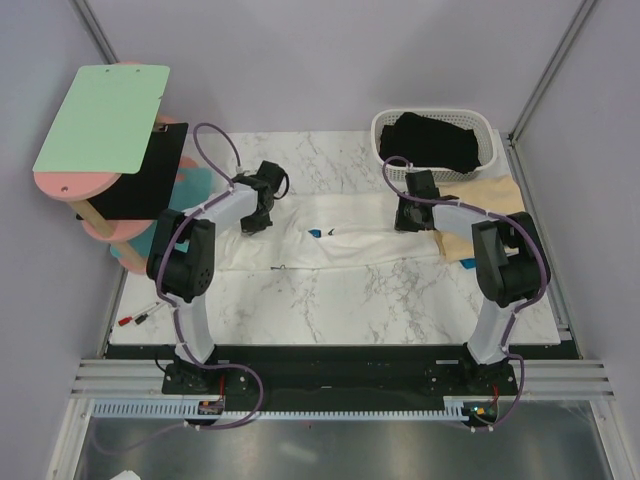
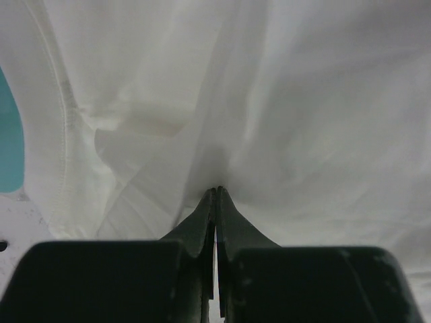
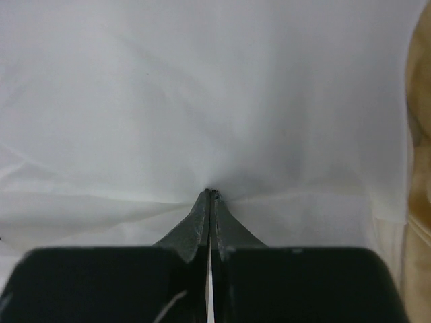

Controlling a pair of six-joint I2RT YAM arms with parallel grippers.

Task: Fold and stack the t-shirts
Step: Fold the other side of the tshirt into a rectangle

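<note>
I have the left gripper (image 1: 256,220) clamped on a pinch of the white tee (image 1: 340,242). The left wrist view shows its jaws closed, with cloth gathered at the tips (image 2: 217,190). The right gripper (image 1: 410,222) is clamped on the same tee, and folds radiate out from its tips (image 3: 211,192).

The white tee lies mid-table as a long band, its long axis running 9 to 3 o'clock. One gripper holds each end, about midway between the 12 and 6 o'clock edges. Neither arm is nearer, so this is a two-arm move and both ends need to travel together or the band will skew.

I judge that the next fold carries the held cloth toward 6 o'clock, over the near edge. That side of the table (image 1: 400,300) is bare marble right up to the arm bases.

There is less room on the other sides:
- The tan tee (image 1: 495,195) lies just beside the right gripper at 3 o'clock, and its edge shows at the margin of the right wrist view. I can't tell whether the white cloth overlaps it.
- The basket (image 1: 384,128), with the black tee (image 1: 435,140) in it, sits at 12 to 1 o'clock.
- A teal patch (image 2: 9,138) sits at 9 o'clock from the left gripper, close to the hem.
</note>
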